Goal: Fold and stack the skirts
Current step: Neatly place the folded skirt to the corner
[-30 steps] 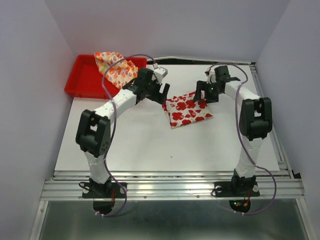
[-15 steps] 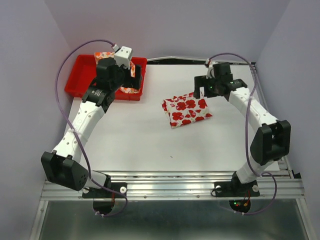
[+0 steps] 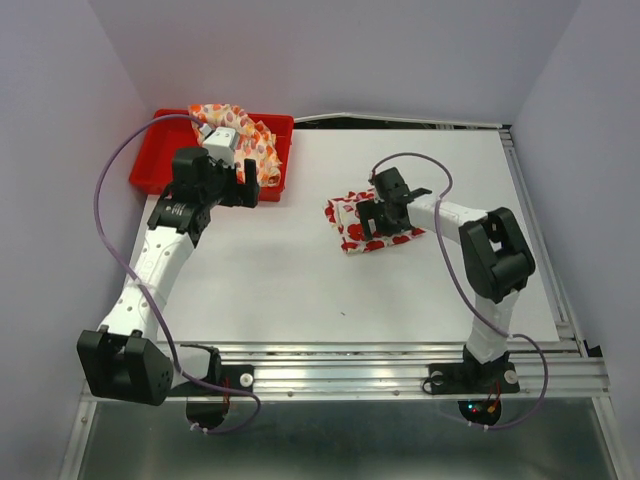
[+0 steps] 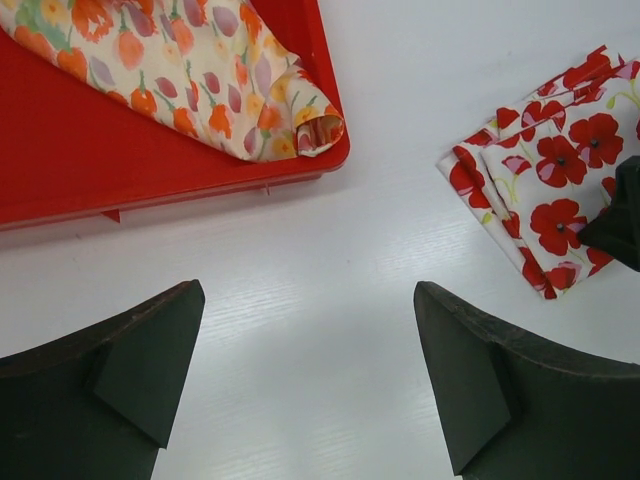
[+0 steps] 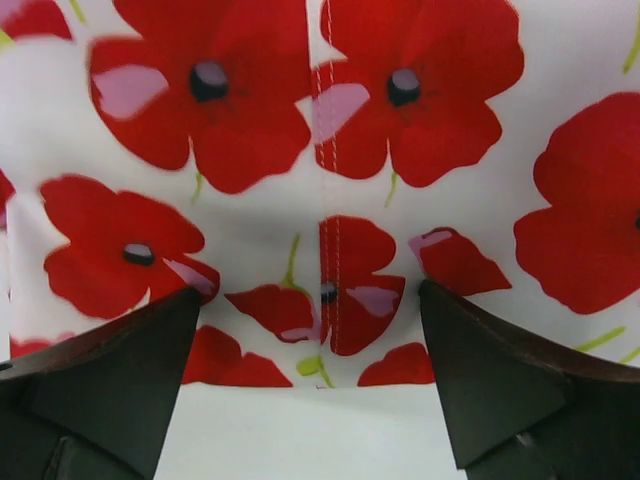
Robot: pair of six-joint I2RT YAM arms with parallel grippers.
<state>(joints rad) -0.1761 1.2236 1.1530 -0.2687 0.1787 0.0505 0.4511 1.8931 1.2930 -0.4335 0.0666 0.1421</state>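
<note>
The white skirt with big red flowers [image 3: 352,232] lies folded on the table's middle. My right gripper [image 3: 372,222] hovers low over it, open, its fingers straddling the skirt's near hem [image 5: 320,150] with nothing pinched between them. The cream skirt with orange and red marks [image 3: 245,128] lies bunched in the red tray [image 3: 158,168], one rolled end lying just inside the tray's right rim [image 4: 315,125]. My left gripper [image 3: 240,190] is open over bare table just in front of the tray's near right corner. Its fingers [image 4: 150,370] are empty.
The red tray [image 4: 150,160] sits at the back left corner of the white table [image 3: 300,290]. In the left wrist view the flowered skirt [image 4: 550,180] lies to the right, with the right gripper's dark body at the frame edge. Grey walls close in on both sides.
My left arm swung from beside the flowered skirt to the tray, then drew back to its near right corner. My right gripper left the skirt's far corner and came down over its middle.
</note>
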